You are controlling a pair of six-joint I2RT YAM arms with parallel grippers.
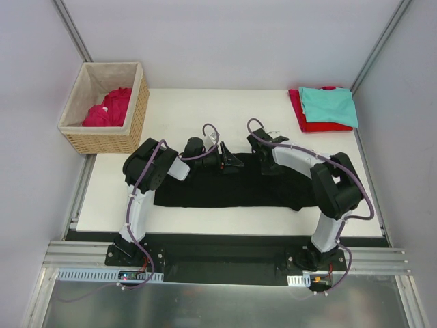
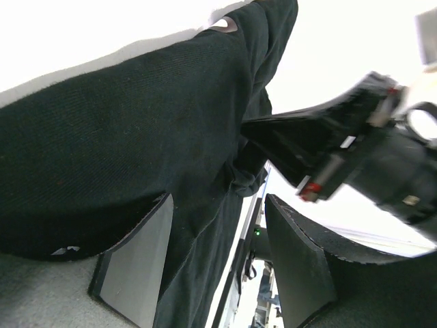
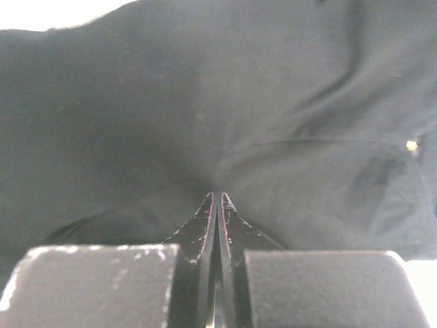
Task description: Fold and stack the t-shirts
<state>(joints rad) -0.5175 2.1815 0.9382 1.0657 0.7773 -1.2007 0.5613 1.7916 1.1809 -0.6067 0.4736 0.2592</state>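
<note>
The black t-shirt (image 1: pixel 232 191) lies in a long strip across the worktop (image 1: pixel 205 109). The right fingers (image 3: pixel 202 225) are pinched shut on its cloth. The left fingers (image 2: pixel 136 266) stand half apart, with cloth draped over one. A teal t-shirt (image 1: pixel 329 106) tops a red t-shirt (image 1: pixel 311 125) at the far right corner.

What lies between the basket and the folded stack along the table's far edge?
Nothing. In the top view the table between the basket and the stack is bare white; the black shirt lies nearer.
</note>
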